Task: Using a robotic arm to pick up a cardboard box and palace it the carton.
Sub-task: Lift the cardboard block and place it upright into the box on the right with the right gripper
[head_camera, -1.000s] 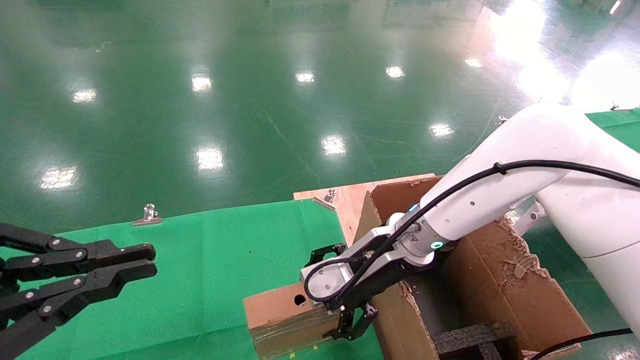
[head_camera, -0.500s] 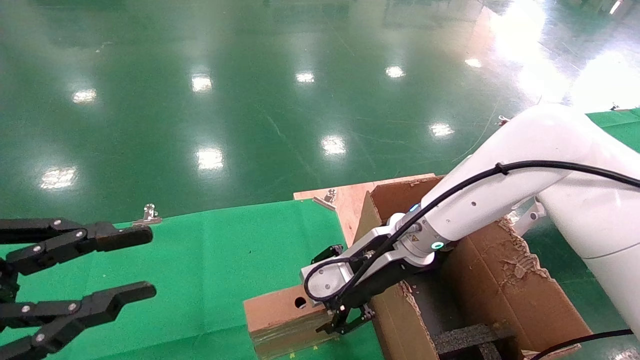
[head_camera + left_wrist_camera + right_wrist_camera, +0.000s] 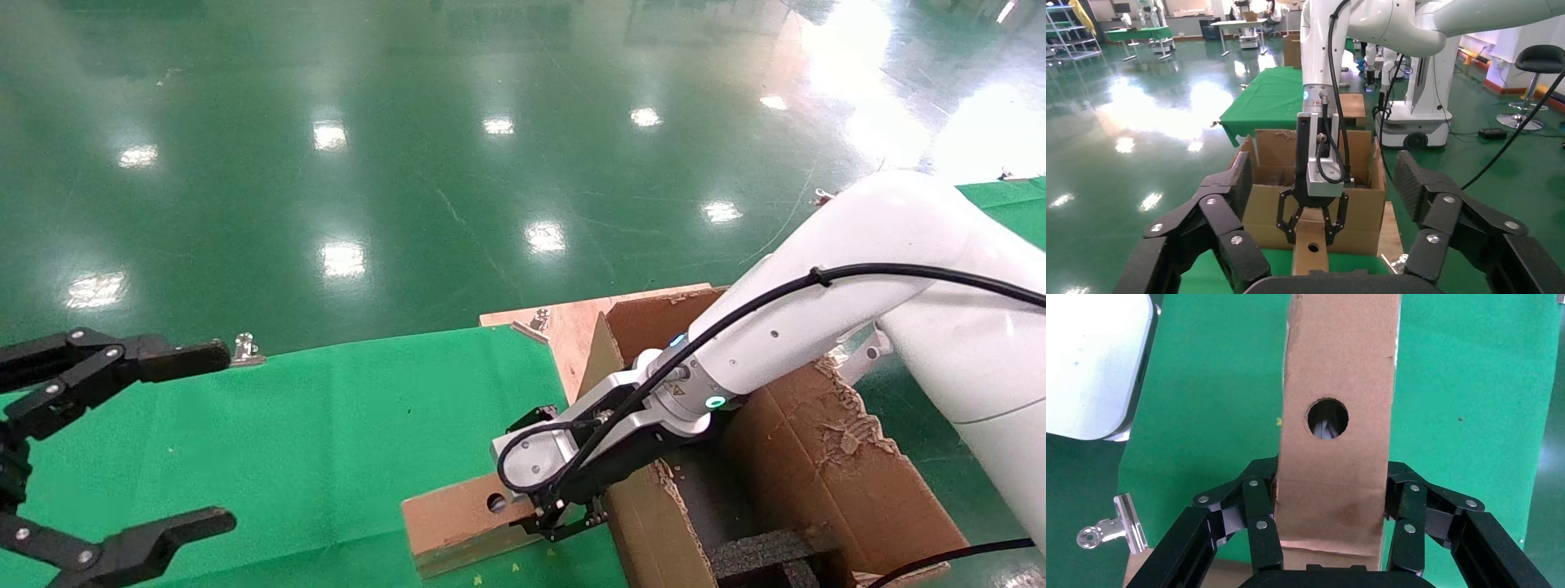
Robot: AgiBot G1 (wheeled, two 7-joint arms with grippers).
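The small cardboard box (image 3: 458, 523) with a round hole lies on the green cloth just left of the carton (image 3: 817, 465). My white right arm's gripper (image 3: 557, 523) is closing on the box's end nearest the carton. In the right wrist view the fingers (image 3: 1260, 530) are at both sides of the box (image 3: 1337, 471). My all-black left gripper (image 3: 216, 437) hovers at the far left, open wide and empty. In the left wrist view it (image 3: 1324, 184) faces the box (image 3: 1310, 245) and the carton (image 3: 1364, 202) behind.
The green cloth (image 3: 351, 425) covers the table, and its far edge drops to a glossy green floor. A metal binder clip sits on that edge. A plywood board (image 3: 564, 318) lies under the carton. Black foam (image 3: 760, 551) lines the carton.
My left gripper's jaws have spread from nearly shut to wide open. My right gripper's fingers are closing onto the box's end, and the box has tipped flatter.
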